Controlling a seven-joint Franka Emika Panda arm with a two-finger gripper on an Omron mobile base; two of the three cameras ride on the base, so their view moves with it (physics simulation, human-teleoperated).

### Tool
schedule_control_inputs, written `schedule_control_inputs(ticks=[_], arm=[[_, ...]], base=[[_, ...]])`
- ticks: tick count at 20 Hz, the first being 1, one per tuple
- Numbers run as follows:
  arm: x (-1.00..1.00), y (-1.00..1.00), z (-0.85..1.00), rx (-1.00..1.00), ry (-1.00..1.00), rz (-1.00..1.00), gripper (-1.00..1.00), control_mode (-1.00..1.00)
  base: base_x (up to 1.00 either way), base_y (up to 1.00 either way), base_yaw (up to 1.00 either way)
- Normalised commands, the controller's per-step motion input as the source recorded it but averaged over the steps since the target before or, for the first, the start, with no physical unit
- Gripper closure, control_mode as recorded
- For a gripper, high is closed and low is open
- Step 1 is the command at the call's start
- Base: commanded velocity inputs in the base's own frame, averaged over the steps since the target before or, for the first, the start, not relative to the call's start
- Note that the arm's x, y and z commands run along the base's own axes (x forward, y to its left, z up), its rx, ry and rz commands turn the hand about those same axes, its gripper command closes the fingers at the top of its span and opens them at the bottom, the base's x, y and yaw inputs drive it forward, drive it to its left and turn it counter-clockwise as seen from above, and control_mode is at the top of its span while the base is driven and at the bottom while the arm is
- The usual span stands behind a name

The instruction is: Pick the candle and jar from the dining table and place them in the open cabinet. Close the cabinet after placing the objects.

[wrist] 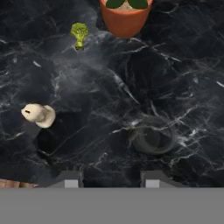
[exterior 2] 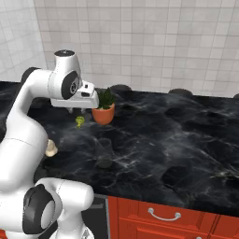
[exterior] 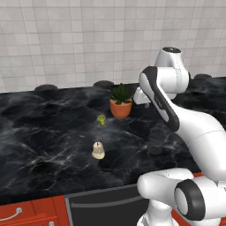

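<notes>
Standing upright, the jar (wrist: 152,136) looks empty, near a potted plant (wrist: 125,15).

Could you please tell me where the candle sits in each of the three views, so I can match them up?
Left base view: the candle is left of centre, low on the dining table.
Right base view: far left, beside the arm.
Hand view: left edge, mid-height.
Shared landmark: the terracotta plant pot, with the broccoli between pot and candle.
</notes>
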Motion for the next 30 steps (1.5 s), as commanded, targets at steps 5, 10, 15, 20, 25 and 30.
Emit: schedule_control_inputs(ticks=[5,10,15,20,25,30], arm=[[-0.07,-0.08,-0.07,0.01,0.02,-0.04,-1.0,-1.0],[-0.01,-0.4,-0.11,0.09,0.19,-0.08,-1.0,-1.0],[0.04,-0.28,-0.04,0.06,0.27,-0.08,-1.0,-1.0],[0.13,-0.01,-0.12,0.03,0.25,-0.05,-1.0,-1.0],[0.01,0.0,-0.13,0.02,0.09,0.0,-1.0,-1.0],[0.07,0.0,-0.08,0.0,0.04,0.0,-1.0,-1.0]], base=[[0.0,0.0,0.0],[0.0,0.0,0.0],[0.0,0.0,0.0],[0.0,0.0,0.0],[0.0,0.0,0.0],[0.0,0.0,0.0]])
